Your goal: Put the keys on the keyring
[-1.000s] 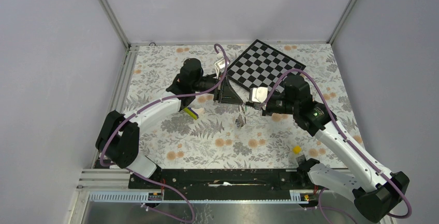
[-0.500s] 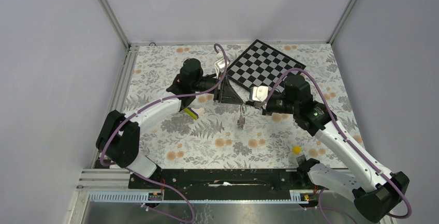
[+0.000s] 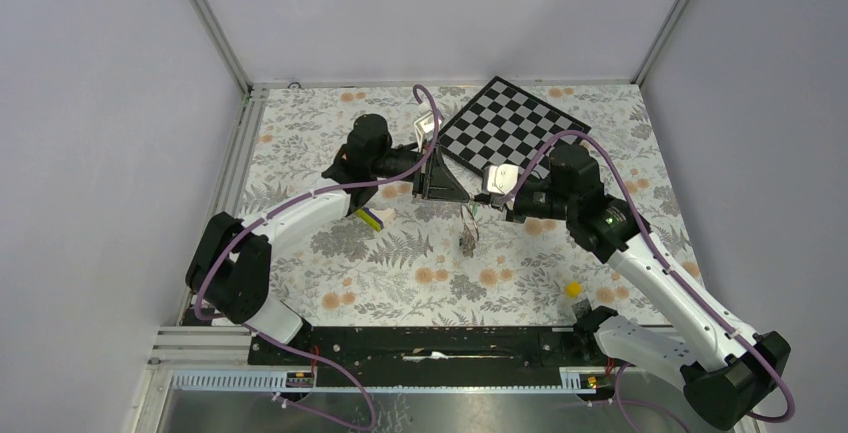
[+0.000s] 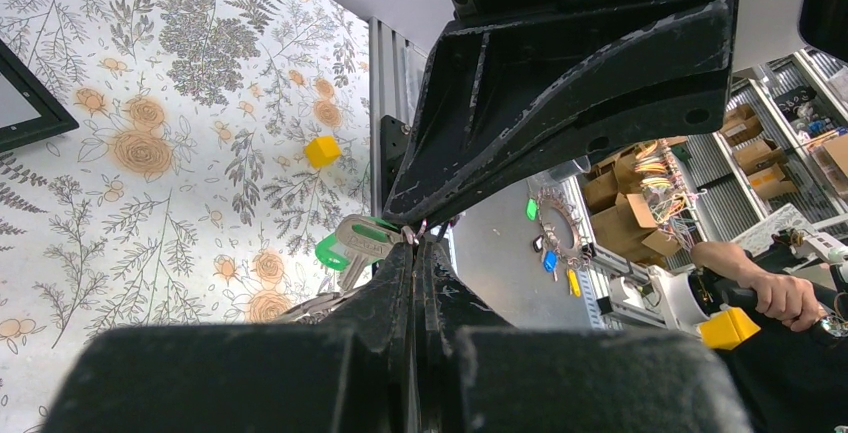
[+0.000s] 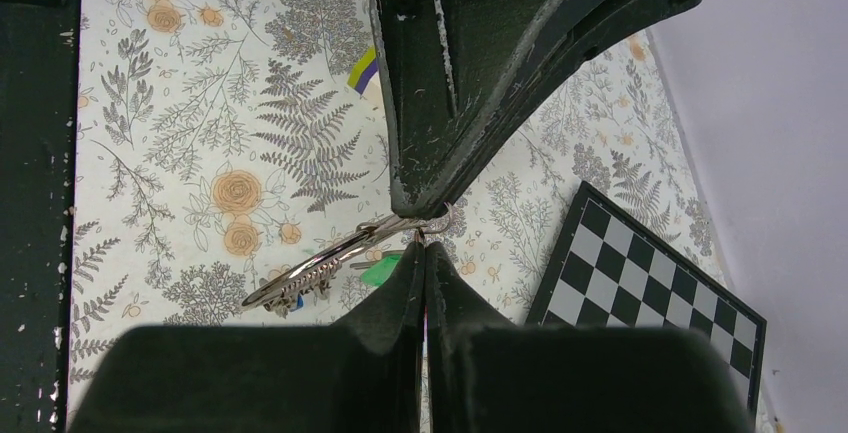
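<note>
Both grippers meet tip to tip above the middle of the table. The keyring is a thin silver ring seen edge-on, slanting down to the left. My right gripper is shut on its upper end. My left gripper is shut too, pinching the ring wire at its tips. A green-headed key hangs beside the left fingers, and its green head also shows in the right wrist view. A blue key head sits at the ring's low end. From above, the keys dangle below the left gripper and right gripper.
A checkerboard lies at the back, right of centre. A yellow-white-purple wedge block rests under the left arm. A small yellow cube sits near the right arm's base. A black rail runs along the near edge.
Both grippers stay shut and almost still. The hanging bunch of keys has shifted slightly beneath them.
</note>
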### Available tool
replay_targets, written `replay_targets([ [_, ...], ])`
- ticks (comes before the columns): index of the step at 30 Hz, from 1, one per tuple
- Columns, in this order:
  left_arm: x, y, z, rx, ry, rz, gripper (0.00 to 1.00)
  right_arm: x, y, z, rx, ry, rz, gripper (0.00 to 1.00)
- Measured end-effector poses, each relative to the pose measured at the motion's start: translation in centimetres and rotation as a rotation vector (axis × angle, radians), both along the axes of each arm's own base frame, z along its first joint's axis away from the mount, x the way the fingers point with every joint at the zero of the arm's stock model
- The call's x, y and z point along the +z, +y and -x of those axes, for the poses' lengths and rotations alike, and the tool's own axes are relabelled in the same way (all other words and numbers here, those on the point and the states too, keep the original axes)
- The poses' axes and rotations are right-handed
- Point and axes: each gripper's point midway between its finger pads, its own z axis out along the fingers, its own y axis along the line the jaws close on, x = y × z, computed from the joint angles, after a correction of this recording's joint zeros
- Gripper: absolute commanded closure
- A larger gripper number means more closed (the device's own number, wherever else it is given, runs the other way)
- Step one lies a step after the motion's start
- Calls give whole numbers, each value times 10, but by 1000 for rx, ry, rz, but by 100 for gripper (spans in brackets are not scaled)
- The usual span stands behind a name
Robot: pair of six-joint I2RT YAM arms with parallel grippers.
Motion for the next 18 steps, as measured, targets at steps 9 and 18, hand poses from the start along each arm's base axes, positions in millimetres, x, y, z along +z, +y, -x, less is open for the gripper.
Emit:
replay_targets([
  [9,1,0,0,1,1,5,100,0,0,-3,-23,9,-10,100],
  [18,0,0,0,1,-3,10,100,-1,1,-5,-36,23,-18,100],
])
